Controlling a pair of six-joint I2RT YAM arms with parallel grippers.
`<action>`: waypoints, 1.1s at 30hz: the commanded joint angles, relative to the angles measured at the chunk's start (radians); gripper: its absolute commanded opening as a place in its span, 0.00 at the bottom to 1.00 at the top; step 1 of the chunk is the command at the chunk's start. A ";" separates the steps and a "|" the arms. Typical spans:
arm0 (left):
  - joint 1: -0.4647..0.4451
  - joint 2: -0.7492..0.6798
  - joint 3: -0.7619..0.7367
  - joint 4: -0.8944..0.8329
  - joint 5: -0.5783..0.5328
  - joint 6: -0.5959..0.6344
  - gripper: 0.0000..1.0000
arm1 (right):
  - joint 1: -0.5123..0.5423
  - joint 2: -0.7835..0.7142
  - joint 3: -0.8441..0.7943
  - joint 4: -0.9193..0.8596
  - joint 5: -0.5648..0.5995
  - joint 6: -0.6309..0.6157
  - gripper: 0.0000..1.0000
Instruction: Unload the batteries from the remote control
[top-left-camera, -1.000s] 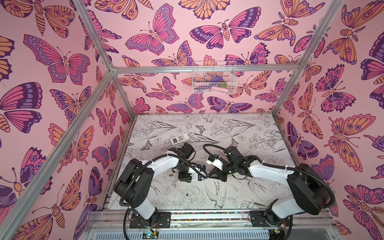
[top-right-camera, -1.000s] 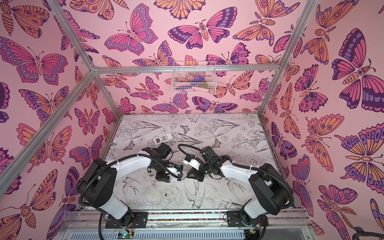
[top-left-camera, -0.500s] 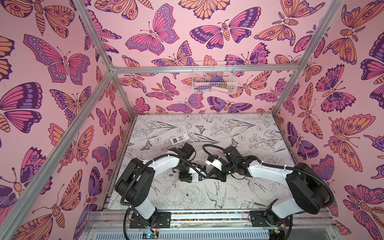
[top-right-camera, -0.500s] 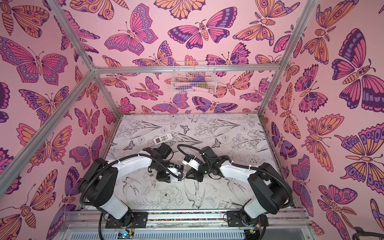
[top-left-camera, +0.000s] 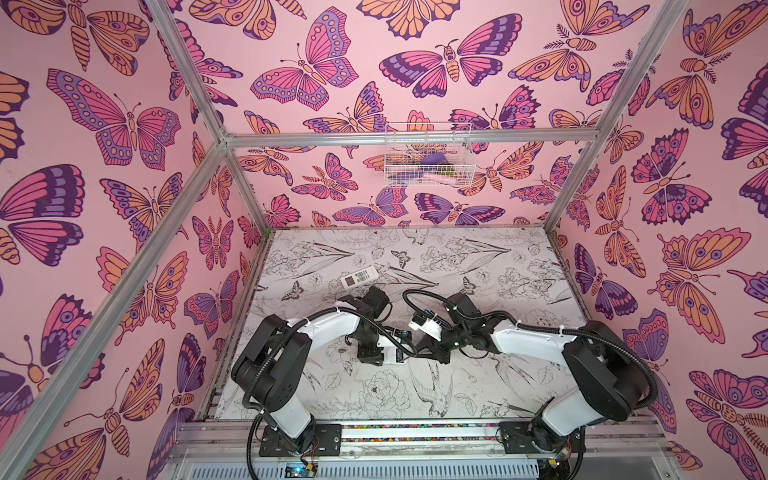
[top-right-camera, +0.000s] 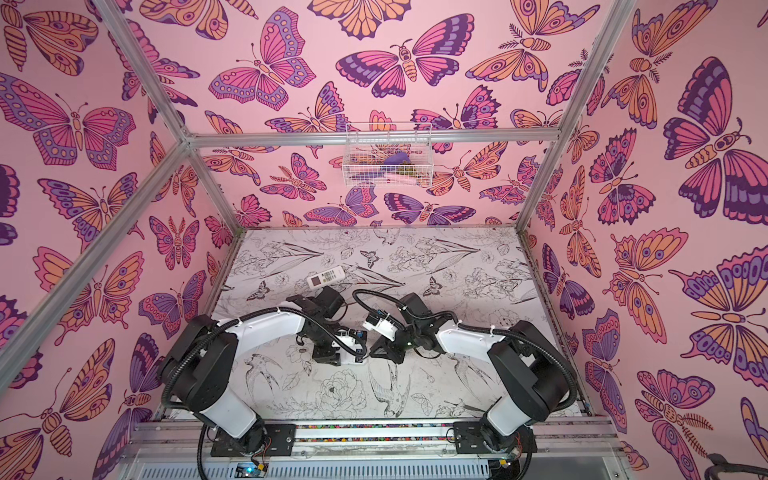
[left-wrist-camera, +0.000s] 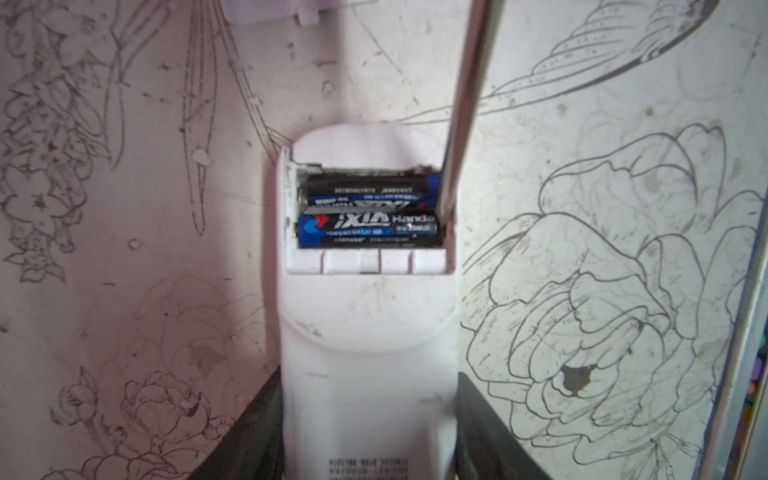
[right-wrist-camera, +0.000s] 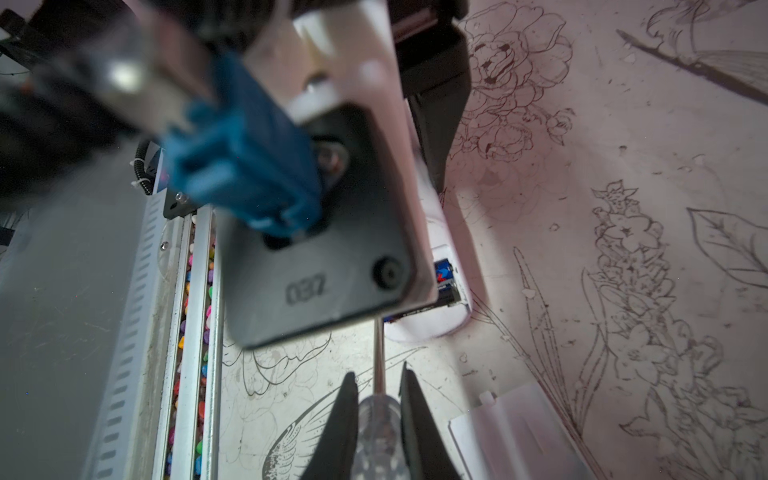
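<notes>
The left arm (top-left-camera: 328, 326) has its jaws set halfway apart, gripping the sides of a white plastic remote control (left-wrist-camera: 365, 332) that lies back-up on the flower-printed white desk (left-wrist-camera: 124, 166). Its battery compartment is open, and two black-and-blue cylindrical batteries (left-wrist-camera: 368, 230) lie in it side by side, crosswise to the remote.

The right arm (top-left-camera: 523, 338) has its jaws closed tight on a clear-handled metal screwdriver (right-wrist-camera: 379, 432). The thin shaft (left-wrist-camera: 465, 104) slants down into the open compartment, with its tip at one end of the batteries. I cannot tell whether it touches them.

A small white rectangular cover plate (right-wrist-camera: 519, 436) lies flat on the desk just beside the right jaws. In both top views a second white remote (top-left-camera: 360, 276) lies button-side up farther back on the desk, well apart from the arms.
</notes>
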 joint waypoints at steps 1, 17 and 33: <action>-0.005 0.010 0.016 -0.002 0.053 -0.014 0.38 | 0.033 0.038 0.009 -0.043 0.025 -0.049 0.00; -0.005 0.005 0.009 0.004 0.055 -0.025 0.37 | 0.154 -0.053 -0.175 0.424 0.341 0.100 0.00; -0.006 0.002 -0.003 0.011 0.056 -0.019 0.37 | 0.198 -0.119 -0.271 0.641 0.585 0.112 0.00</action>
